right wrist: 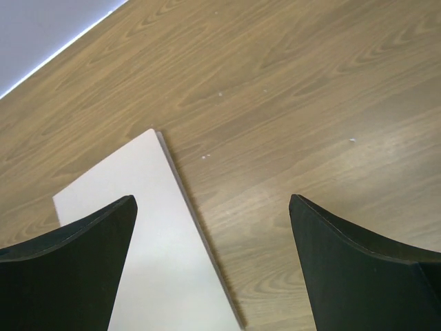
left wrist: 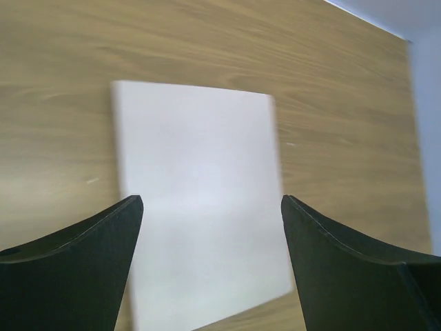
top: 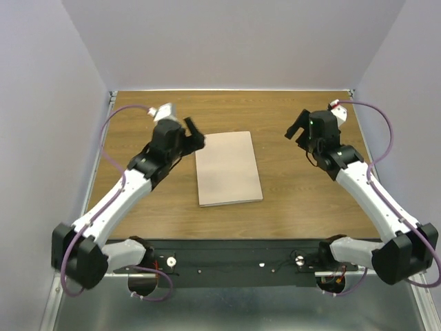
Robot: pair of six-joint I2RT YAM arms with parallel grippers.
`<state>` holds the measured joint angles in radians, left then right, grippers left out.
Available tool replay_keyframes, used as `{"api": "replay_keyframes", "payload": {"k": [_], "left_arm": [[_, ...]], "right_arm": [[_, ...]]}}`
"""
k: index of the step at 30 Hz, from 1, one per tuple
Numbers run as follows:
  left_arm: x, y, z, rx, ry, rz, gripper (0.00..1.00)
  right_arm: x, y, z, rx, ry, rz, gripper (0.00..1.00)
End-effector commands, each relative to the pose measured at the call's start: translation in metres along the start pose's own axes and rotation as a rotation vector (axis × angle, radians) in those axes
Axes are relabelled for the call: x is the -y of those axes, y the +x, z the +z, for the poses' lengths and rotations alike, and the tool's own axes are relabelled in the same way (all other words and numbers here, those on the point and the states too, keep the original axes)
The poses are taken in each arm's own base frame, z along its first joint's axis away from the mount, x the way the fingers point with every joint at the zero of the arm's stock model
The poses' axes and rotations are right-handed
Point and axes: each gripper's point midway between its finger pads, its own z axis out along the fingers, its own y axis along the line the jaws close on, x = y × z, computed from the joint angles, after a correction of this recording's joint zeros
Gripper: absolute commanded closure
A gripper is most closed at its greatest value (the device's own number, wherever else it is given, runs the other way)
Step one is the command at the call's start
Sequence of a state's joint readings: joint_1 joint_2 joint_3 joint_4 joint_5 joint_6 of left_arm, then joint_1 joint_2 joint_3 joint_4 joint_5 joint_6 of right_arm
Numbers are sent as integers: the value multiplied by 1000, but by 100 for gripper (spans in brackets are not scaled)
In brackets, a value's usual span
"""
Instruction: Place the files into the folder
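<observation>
The pinkish-tan folder [top: 228, 168] lies flat and closed at the middle of the wooden table. It looks pale in the left wrist view [left wrist: 196, 145] and in the right wrist view [right wrist: 158, 234]. No separate white sheets show in any view; the files are hidden or out of view. My left gripper [top: 196, 135] is open and empty, hovering above the folder's far left corner, and the folder shows between its jaws [left wrist: 211, 207]. My right gripper [top: 297, 131] is open and empty, above bare table to the right of the folder [right wrist: 211, 203].
The wooden table [top: 310, 193] is bounded by pale walls at the back and both sides. A black base rail [top: 234, 261] runs along the near edge between the arm bases.
</observation>
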<state>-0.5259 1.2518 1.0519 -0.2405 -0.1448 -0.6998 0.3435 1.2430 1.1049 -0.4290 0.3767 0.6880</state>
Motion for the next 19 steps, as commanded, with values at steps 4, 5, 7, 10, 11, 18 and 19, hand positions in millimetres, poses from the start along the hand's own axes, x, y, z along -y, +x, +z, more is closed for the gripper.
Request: {"api": "replay_keyframes", "payload": {"k": [4,5,7,10,11,18,19], "left_arm": [[-150,15,-69,252,-451,-227,2],[-153,16,-73,266,-445,-232,2],[-154,18,-79,299,-421,-261,2],[-156,21,-79,314,-399,-265,2],[-157,23,-78,305,-408,-258,2],[-159,24,-72,274,-440,-248,2],[-156,21,-72,281,-427,-249,2]], "right_arm": [[54,22,-21,35,115,33,0],[59,27,-20,29,123,34,0],[72,39,-19,23,159,28,0],[81,50,-19,10,176,30,0],[81,51,-19,8,176,38,0],[85,41,-27,62,176,74,0],[87,38,-29,78,184,77,0]]}}
